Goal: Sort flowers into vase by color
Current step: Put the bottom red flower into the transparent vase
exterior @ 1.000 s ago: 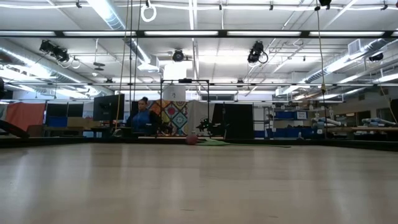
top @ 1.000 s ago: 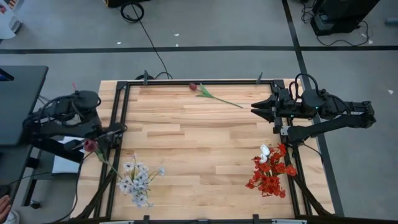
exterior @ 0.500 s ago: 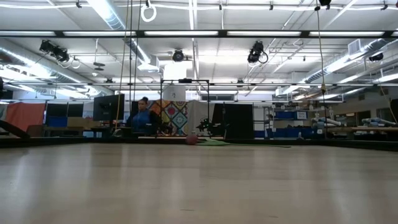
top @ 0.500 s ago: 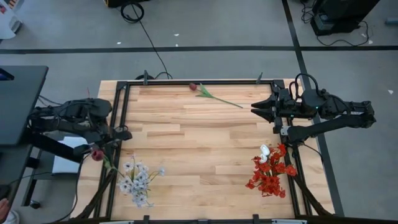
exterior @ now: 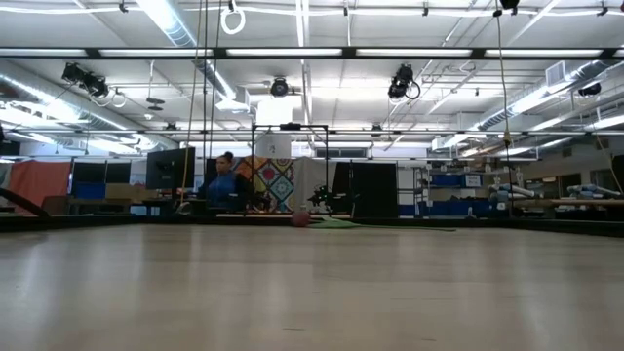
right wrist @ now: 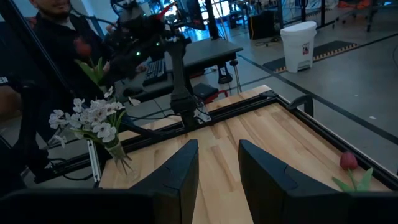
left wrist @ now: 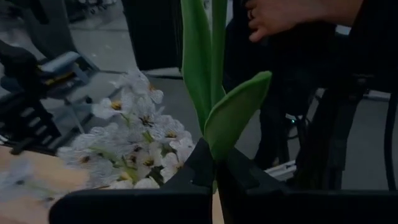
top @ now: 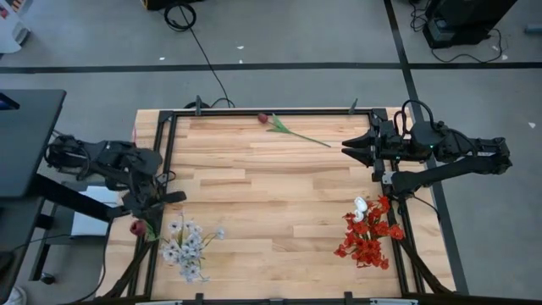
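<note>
Over the last second the left arm has swung from the counter's left edge toward its near-left corner, carrying the dark maroon tulip bud on a thin green stem [top: 136, 227] down to just beside the spray of small white blossoms [top: 186, 247]. The right arm has not moved.

The high view alone shows the whole light wooden counter [top: 262, 203]: the white spray at the near left, a bunch of red clustered blooms with one white tulip [top: 367, 233] at the near right, and a second maroon tulip with a long green stem [top: 288, 130] lying flat by the far edge. The low view shows only that far tulip as a small red spot [exterior: 300, 218] across the counter, with a seated person in the room behind it. The left wrist view shows what the overhead cannot: broad green leaves [left wrist: 214, 93] rising straight out from between the fingers, the white blossoms close behind, and a person's hand [left wrist: 280, 15] farther off.

The left hand [top: 161, 200] is clenched on the tulip's stem, the bud hanging past the counter's left rail; its arm reaches in from the left, bent at the elbow. The right hand [top: 347, 150] hovers over the far-right part of the counter with its fingers [right wrist: 174, 180] partly apart, holding nothing, its arm stretched in from the right side.
</note>
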Robot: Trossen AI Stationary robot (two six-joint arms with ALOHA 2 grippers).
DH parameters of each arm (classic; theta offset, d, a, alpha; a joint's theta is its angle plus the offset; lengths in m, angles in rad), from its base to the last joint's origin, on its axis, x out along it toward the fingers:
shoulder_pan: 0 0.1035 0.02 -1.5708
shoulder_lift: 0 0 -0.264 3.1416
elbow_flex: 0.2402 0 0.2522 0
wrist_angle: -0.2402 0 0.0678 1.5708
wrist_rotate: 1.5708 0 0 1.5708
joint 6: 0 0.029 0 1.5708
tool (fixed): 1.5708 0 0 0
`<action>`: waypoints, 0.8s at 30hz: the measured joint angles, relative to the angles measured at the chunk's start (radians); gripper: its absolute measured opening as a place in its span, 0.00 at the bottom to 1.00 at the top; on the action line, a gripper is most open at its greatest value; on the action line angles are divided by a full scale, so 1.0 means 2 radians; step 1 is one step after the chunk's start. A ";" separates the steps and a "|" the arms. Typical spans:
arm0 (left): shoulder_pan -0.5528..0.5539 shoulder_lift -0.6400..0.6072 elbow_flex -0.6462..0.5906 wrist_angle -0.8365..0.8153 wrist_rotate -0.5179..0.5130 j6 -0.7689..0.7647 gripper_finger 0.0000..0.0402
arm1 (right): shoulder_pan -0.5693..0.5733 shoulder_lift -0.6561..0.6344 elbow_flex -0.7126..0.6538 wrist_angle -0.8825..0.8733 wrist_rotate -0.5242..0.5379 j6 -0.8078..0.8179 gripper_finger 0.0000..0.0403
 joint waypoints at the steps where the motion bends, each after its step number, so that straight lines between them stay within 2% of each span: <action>1: -0.008 0.006 0.000 0.000 -0.007 0.000 0.02 | 0.000 0.000 0.000 0.000 0.000 0.000 0.30; 7: -0.038 0.033 0.000 0.013 -0.021 -0.001 0.04 | 0.000 0.000 0.000 0.000 0.000 0.000 0.30; 17: -0.044 0.038 0.003 0.012 -0.053 -0.019 0.24 | 0.000 0.000 0.000 0.000 0.000 0.000 0.30; 24: -0.044 0.038 0.031 0.029 -0.053 -0.052 0.24 | 0.000 0.000 0.000 0.000 0.000 0.000 0.30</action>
